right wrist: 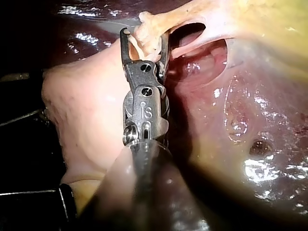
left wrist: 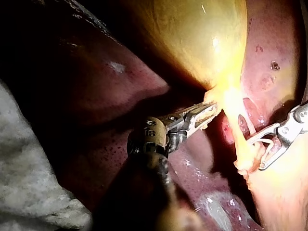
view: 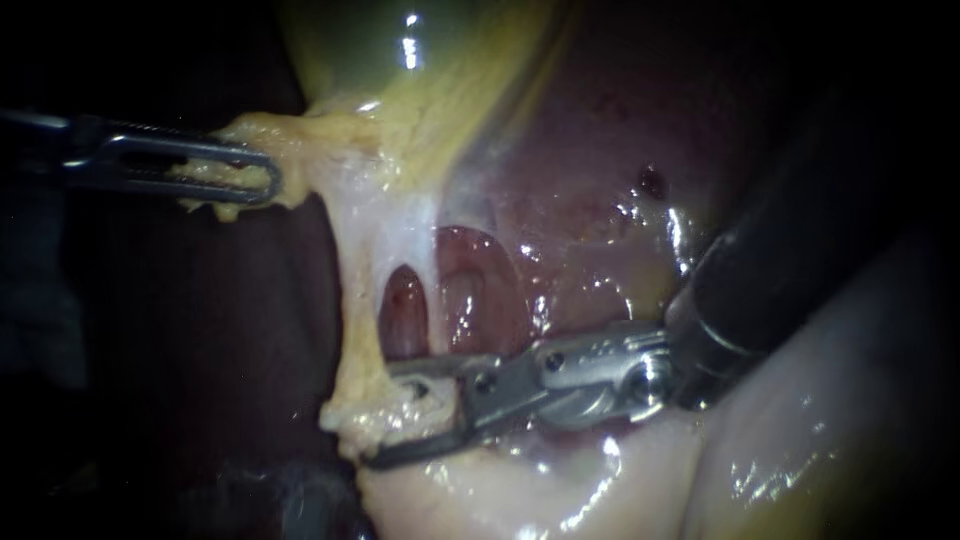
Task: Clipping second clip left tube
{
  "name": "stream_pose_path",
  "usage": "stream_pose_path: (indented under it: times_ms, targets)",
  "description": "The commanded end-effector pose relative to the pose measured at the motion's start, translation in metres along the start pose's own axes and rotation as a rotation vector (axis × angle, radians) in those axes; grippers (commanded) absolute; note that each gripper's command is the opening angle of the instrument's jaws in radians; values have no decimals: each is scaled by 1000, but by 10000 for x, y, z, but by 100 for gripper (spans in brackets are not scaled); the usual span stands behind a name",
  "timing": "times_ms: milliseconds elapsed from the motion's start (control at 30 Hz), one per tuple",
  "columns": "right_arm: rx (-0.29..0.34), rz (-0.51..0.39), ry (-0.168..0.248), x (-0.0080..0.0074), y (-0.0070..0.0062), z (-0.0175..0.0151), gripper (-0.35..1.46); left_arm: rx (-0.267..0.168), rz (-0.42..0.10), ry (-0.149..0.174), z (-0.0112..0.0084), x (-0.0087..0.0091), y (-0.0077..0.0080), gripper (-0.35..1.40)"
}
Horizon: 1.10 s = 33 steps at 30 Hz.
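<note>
A: Yellow fatty tissue (view: 300,140) under the gallbladder (view: 400,60), left instrument (view: 225,172) clamped on it.
B: Right instrument (view: 405,412)?
A: Jaws apart, straddling the left tube (view: 358,330) at its lower end.
B: Wrist views?
A: Only left wrist shows white cloth (left wrist: 33,183) beside the liver (left wrist: 96,91). Right wrist shows both jaws flanking the tube.

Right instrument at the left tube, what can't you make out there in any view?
Any clip inside the right instrument's open jaws: endoscope view, the yellow lump at the left tube's foot fills the gap.
The tube under the jaws: right wrist view, the instrument's own head covers it.
How much yellow tissue the left instrument's jaws, shut on it, hold: too washed out by glare in the left wrist view.
</note>
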Motion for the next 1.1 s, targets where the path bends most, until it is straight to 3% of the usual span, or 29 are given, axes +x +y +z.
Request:
stream_pose_path:
  times_ms: [33, 733, 1100]
  targets:
    - [-3, 1, 1, 0, 1, -3, 49, 0, 0, 0, -1, 0, 0, -35]
    - [-19, 22, 8, 10, 7, -28, 48, 0, 0, 0, -1, 0, 1, -35]
    - [-21, 136, 38, 0, 21, -15, 49, 0, 0, 0, -1, 0, 1, -35]
